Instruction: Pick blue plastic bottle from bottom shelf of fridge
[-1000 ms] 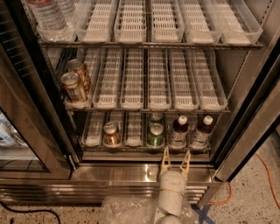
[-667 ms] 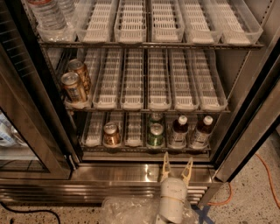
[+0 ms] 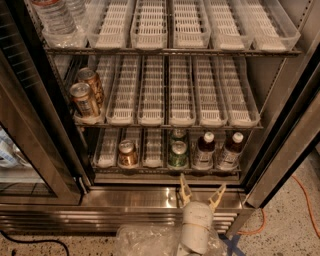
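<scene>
The gripper point(image 3: 202, 183) hangs low in front of the fridge point(image 3: 125, 201), over the shiny steel base and just below the front edge of the bottom shelf point(image 3: 165, 170). Its two yellowish fingers point(image 3: 184, 186) are spread in a V, pointing up toward the shelf, with nothing between them. On that shelf, in the two rightmost lane trays, stand two white-capped bottles point(image 3: 204, 150) with dark contents and pale labels. Whether either one is the blue plastic bottle cannot be told from this view. The nearer of the pair sits just above the gripper and a little behind it, almost in line with the gap between the fingers. The other point(image 3: 230, 149) stands one lane to the right. Neither is touched. One lane left of them is a green can point(image 3: 177, 154) with a second one behind it, and further left a brown can point(image 3: 127, 153). The middle rack holds two copper-coloured cans point(image 3: 85, 98) at its left end. The top rack has clear water bottles point(image 3: 54, 15) at its left corner.
</scene>
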